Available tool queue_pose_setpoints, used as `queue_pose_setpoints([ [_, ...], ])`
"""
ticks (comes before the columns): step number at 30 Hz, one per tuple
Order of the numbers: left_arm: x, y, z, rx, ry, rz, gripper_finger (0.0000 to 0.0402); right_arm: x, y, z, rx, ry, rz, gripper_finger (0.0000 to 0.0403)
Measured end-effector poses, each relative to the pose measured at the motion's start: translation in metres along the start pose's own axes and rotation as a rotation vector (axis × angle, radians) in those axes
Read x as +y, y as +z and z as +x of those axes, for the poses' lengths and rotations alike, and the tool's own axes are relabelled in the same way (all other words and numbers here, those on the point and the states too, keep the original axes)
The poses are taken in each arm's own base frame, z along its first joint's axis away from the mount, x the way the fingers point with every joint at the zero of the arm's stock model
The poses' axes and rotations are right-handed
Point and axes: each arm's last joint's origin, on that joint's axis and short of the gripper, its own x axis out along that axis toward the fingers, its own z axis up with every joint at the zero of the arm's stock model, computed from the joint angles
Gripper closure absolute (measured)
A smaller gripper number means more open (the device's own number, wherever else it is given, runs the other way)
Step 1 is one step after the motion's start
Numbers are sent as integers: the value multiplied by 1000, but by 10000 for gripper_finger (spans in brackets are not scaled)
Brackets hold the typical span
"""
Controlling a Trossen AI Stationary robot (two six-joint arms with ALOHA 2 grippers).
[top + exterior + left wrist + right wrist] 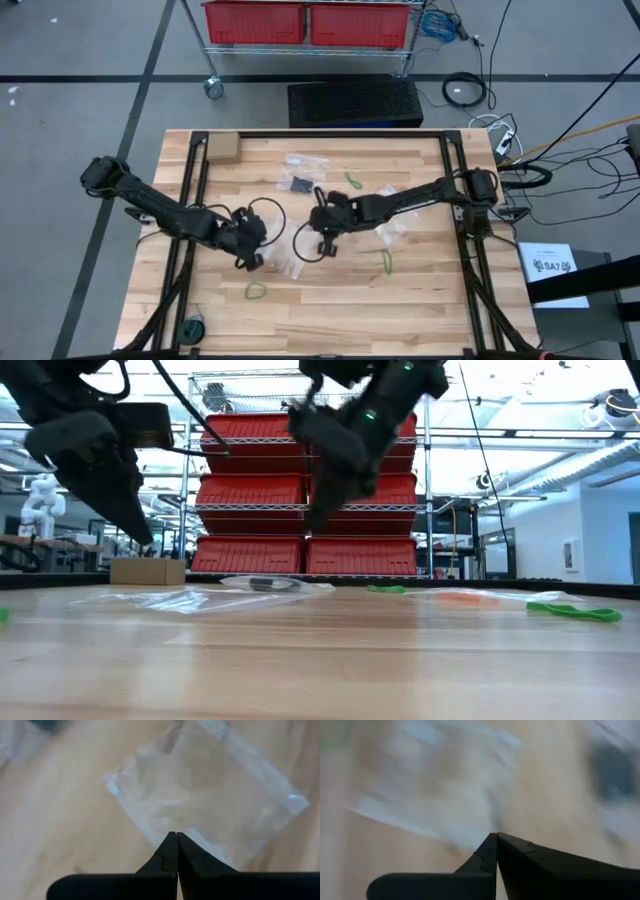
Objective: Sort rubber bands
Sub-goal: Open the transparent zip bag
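Three green bands lie loose on the surface: one toward the front, just in front of the left fingers; one in front of the right arm, off to the side of the right fingers; one toward the rear, beyond the right arm. Both pairs of fingers clenched tip to tip, grasping nothing, raised clear of the surface in the low view. Left fingers poised over a clear bag; no band visible inside it from the left wrist view. Right fingers likewise above blurred clear plastic; contents not discernible. Black band inside rear bag, possibly; too small to confirm.

Deciding relation: front band nearest the left fingers, lying flattened with long axis roughly side to side across the surface. Mid band stretched roughly front to back, closer to the right fingers than to the left. Judged next requirement: release fingers, align across the short axis of the chosen band, then descend. Risk: thin loop flat on wood, easily pushed instead of pinched.
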Motion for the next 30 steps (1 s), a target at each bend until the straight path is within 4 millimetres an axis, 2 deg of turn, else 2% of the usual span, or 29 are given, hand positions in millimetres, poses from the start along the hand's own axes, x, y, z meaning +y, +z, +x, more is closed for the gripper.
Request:
queue_pose_setpoints([
  [5, 7, -6, -1, -32, 23, 7, 401, 28, 5, 22, -145, 151, -53, 402],
  [12, 13, -2, -19, -261, -165, -9, 401, 44, 4, 62, -303, 242, 24, 402],
  [20, 25, -3, -30, -363, -214, -49, 401, 71, -19, 95, -150, 263, 57, 403],
  [24, 25, -2, -30, -368, -217, -71, 401, 81, -26, 86, 2, 228, 7, 403],
  [30, 25, -1, -31, -379, -218, -78, 401, 78, -39, 40, 258, 108, -152, 403],
])
